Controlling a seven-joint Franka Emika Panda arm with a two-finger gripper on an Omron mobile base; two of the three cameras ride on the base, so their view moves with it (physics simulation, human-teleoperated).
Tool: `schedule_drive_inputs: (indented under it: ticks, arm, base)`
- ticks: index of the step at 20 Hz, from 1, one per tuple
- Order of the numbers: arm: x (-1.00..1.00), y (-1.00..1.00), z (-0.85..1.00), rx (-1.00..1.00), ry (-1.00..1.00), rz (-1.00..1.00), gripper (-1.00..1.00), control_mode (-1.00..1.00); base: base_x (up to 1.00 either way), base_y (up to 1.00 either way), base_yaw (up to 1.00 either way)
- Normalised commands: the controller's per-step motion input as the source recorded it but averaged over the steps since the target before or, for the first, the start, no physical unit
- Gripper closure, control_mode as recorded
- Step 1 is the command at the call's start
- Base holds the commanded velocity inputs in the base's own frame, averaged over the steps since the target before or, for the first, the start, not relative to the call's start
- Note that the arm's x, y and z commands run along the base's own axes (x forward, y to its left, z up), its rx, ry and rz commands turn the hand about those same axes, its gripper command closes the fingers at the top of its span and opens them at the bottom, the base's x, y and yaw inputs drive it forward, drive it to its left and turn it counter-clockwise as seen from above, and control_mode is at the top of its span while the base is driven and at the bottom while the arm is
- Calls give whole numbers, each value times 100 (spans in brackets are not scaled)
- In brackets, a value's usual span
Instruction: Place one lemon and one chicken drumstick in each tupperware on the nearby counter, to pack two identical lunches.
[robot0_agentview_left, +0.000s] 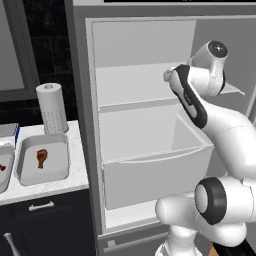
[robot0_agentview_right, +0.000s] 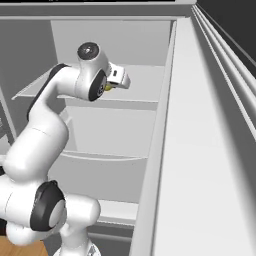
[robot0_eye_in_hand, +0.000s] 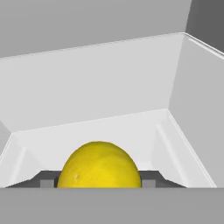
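Sitting between the dark finger tips of the gripper (robot0_eye_in_hand: 98, 184), the round bright-yellow lemon (robot0_eye_in_hand: 99, 165); whether they clamp it, I cannot tell.

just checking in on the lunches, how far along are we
Done: a chicken drumstick lies in the tupperware on the counter, no lemon beside it. In hand: the claw straddles a lemon on a fridge shelf; a firm grip isn't clear. Left: carry it over; the second tub is mostly cropped.
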Motion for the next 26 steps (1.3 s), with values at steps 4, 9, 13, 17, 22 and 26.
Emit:
schedule_drive_inputs:
  ticks: [4, 9, 13, 17, 22, 26]
  arm:
    - [-100, 2, 1, 0, -3, 0, 100, -100]
    - [-100, 15, 6, 0, 0, 0, 100, -100]
    - [-100, 23, 0, 0, 1, 0, 100, -100]
    - [-100, 35, -7, -5, 1, 5, 100, -100]
    - [-100, 17, -43, -5, 0, 4, 100, -100]
    - [-100, 0, -43, 0, -2, 7, 100, -100]
  base:
    - [0, 0, 0]
    - [0, 0, 0]
    - [0, 0, 0]
    - [0, 0, 0]
    - [0, 0, 0]
    - [0, 0, 0]
